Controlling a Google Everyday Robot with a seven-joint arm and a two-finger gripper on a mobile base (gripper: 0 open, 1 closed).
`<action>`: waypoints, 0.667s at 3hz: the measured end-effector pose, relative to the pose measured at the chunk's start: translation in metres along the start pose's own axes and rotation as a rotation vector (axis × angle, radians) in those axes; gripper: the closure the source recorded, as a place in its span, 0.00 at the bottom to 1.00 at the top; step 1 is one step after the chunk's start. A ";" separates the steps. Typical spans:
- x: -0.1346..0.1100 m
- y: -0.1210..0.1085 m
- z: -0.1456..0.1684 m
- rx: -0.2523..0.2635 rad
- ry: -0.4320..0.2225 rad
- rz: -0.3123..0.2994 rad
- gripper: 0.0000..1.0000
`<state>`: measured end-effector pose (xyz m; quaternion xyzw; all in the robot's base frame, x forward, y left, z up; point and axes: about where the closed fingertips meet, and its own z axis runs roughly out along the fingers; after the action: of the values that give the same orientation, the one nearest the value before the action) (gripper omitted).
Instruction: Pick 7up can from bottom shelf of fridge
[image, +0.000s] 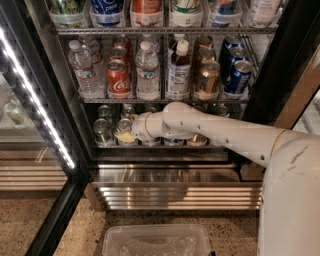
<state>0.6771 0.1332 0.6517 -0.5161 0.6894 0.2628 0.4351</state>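
The fridge (287, 65) stands open with a black frame and wire racks. On the bottom shelf (160, 148) stand rows of small cans. A pale silvery-green 7up can (102, 132) stands at the front left, with another can (124, 126) just right of it. My white arm reaches in from the right, and my gripper (129, 134) is at the front of the shelf, against the second can and just right of the 7up can. The arm hides the cans further right.
The shelf above holds water bottles (83, 70), a red Coca-Cola can (118, 77), gold-brown cans (207, 77) and blue cans (237, 75). The open glass door with a white LED strip (35, 97) is on the left. A clear plastic bin (157, 241) sits on the floor in front.
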 end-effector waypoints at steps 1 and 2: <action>-0.023 0.014 -0.020 -0.013 -0.009 -0.041 1.00; -0.051 0.046 -0.065 0.021 -0.046 -0.089 1.00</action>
<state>0.6169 0.1207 0.7236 -0.5354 0.6583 0.2480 0.4675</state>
